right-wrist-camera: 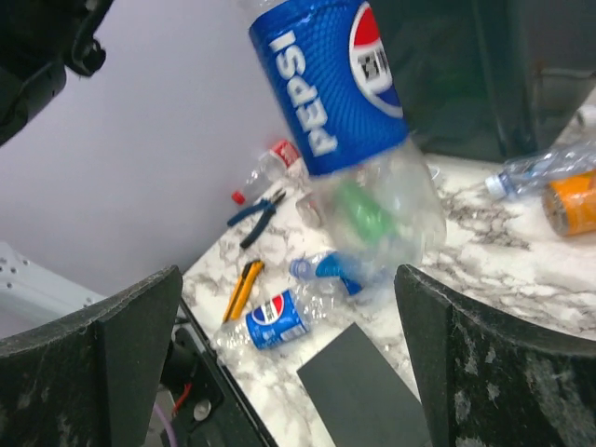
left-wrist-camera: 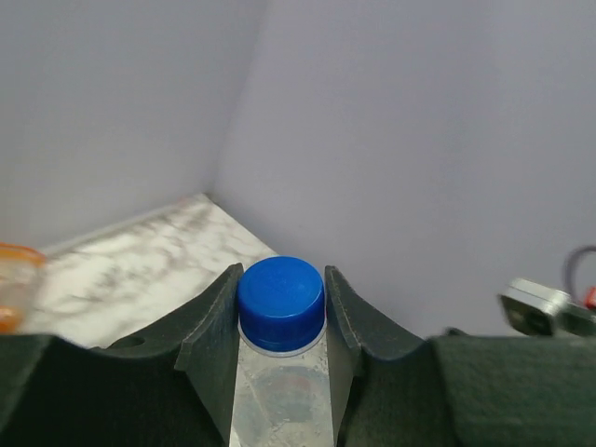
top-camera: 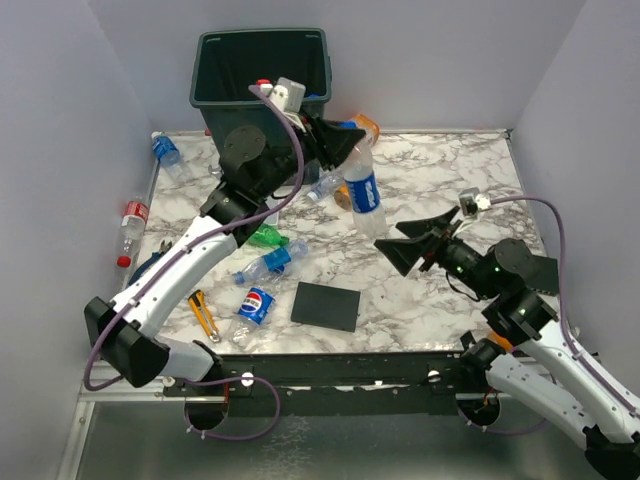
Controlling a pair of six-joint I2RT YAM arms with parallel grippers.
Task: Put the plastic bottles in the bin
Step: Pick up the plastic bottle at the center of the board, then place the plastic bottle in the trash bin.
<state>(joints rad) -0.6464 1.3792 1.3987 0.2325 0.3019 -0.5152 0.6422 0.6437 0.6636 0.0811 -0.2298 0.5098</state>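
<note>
Red-label bottle (top-camera: 132, 222): lay at the table's left edge. Bin (top-camera: 230, 38): stood upright, rear left. Left gripper (top-camera: 340, 143): was clamped at the blue cap of a Pepsi bottle (top-camera: 364, 195), which hung in the air right of the bin. Right gripper (top-camera: 410, 240): jaws were wide apart, empty, near the Pepsi bottle's base.

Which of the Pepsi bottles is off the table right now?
The blue-capped Pepsi bottle, hanging cap-up from the left gripper, which is shut on its neck. The other Pepsi bottle lies on its side on the marble table.
</note>
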